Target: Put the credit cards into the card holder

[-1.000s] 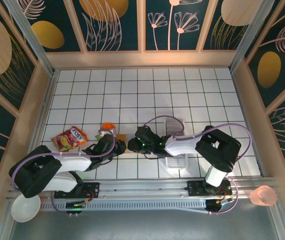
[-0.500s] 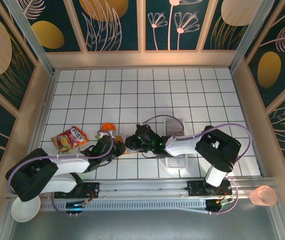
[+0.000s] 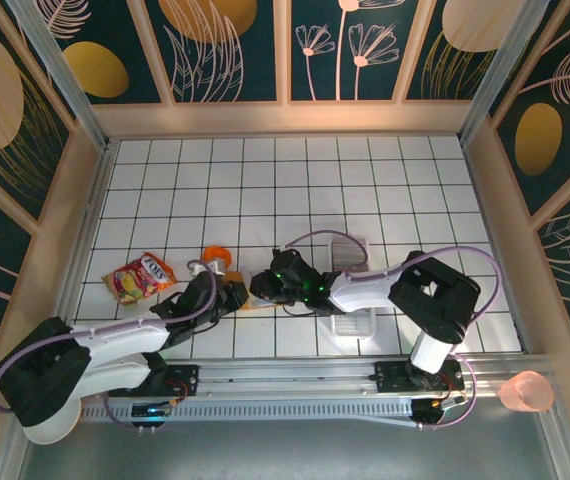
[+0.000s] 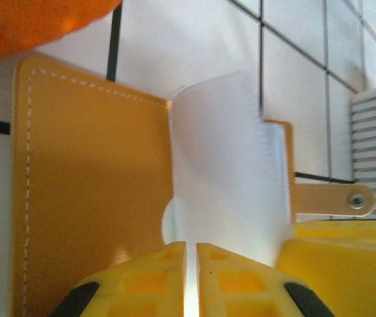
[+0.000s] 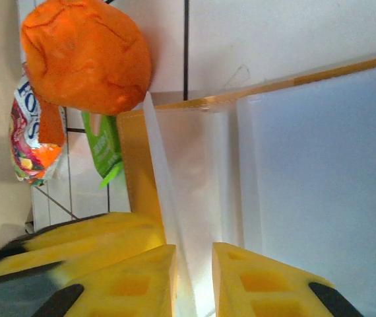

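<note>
Seen from above, my two arms meet low and a little left of centre on the white tiled counter [image 3: 265, 190], left arm [image 3: 125, 335] reaching in from the lower left and right arm [image 3: 365, 290] from the right. The card holder [image 3: 246, 298], a small tan wallet, lies open and flat between my two sets of jaws, so both arms are already at it and neither is nearer. In the left wrist view its tan panel [image 4: 89, 191] takes up the left half of the frame. A pale sleeve stands at the centre, and the clasp tab [image 4: 333, 198] points right. The holder's long spread runs left to right across that frame, with its fold running down toward my left fingers [image 4: 142, 281] at the bottom edge. My left jaws are nearly together, with a thin slit between them, and they are opening just over the holder, with nothing held. In the right wrist view my right fingers [image 5: 260, 281] sit at the bottom, a narrow gap apart. A pale sheet [image 5: 165, 198], one of the holder's own clear plastic sleeves, runs up from that gap into the holder. I cannot tell whether the pads press on it. The coming move looks like an opening of my right jaws, leaving that sheet free. An orange lump [image 3: 215, 257] and a snack packet [image 3: 139, 277] lie to the left, and a white slatted tray [image 3: 356, 324] lies under my right arm.
</note>
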